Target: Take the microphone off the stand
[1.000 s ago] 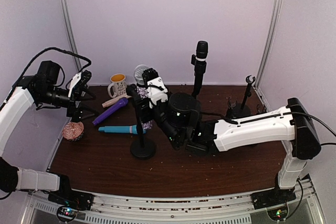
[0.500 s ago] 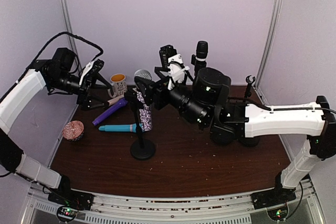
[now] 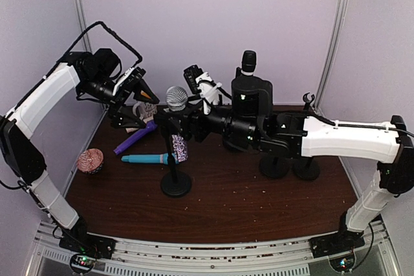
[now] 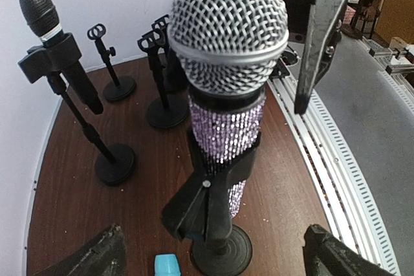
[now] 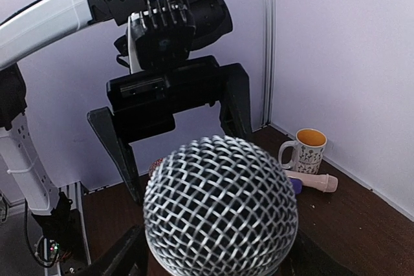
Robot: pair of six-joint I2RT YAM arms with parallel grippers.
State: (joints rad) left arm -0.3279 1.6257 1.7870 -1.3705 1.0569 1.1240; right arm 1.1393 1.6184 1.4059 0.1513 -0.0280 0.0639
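The microphone [image 3: 176,98] has a silver mesh head and a purple glitter body. It sits upright in the clip of a black stand [image 3: 175,182] at centre table. My right gripper [image 3: 170,121] comes in from the right, open, with its jaws on either side of the microphone just below the head. In the right wrist view the head [image 5: 220,214] fills the space between them. My left gripper [image 3: 132,109] is open and empty, left of the microphone and facing it. In the left wrist view the microphone [image 4: 226,134] and clip [image 4: 207,201] stand between the wide-open fingers [image 4: 90,260].
A black microphone [image 3: 248,63] stands in a stand at the back, with empty stands [image 3: 304,105] to its right. A purple microphone [image 3: 136,137], a blue one [image 3: 147,158], a mug [image 5: 304,148], a beige microphone [image 5: 314,181] and a cupcake-like object [image 3: 89,159] lie at the left.
My left arm has risen and swung right, closer to the microphone. My right gripper lifted, then came back level with the microphone head. The microphone stays in the clip.
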